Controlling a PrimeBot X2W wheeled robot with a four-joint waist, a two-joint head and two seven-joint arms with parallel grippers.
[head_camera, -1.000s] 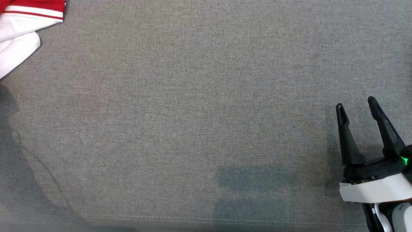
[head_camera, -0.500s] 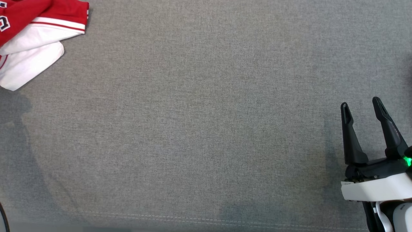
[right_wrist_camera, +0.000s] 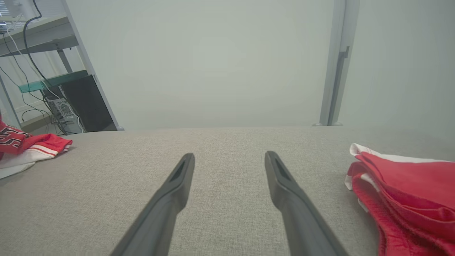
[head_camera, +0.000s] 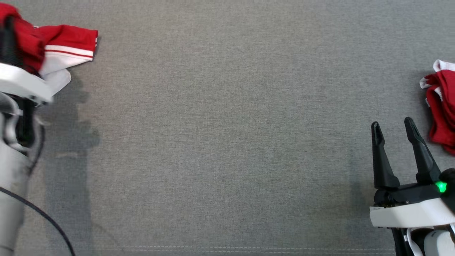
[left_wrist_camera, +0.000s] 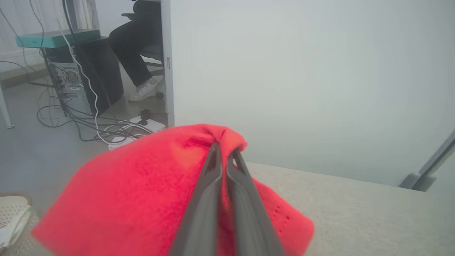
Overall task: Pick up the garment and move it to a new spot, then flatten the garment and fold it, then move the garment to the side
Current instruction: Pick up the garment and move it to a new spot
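The left gripper (left_wrist_camera: 223,151) has its jaws pinched tight on a fold of the red-and-white garment (head_camera: 69,44), up at the far left corner of the grey cloth-covered desk (head_camera: 227,124). In the left wrist view the red cloth bunches around both dark fingers and drapes down on either side. A sleeve end with white stripes reaches out toward the middle of the desk, with a white part under it. I cannot tell whether the bunch is lifted clear. At the near right, the right gripper (head_camera: 391,122) has its jaws spread wide with nothing between them, pointing across the grey cloth. Near it, further right, a second red garment (head_camera: 440,106) lies crumpled with white trim showing, apart from the fingers. Behind the desk stands a pale partition (left_wrist_camera: 302,89). Past its edge are a computer tower (left_wrist_camera: 76,81), loose cables (left_wrist_camera: 89,124) on the floor and a seated person's leg (left_wrist_camera: 129,46).
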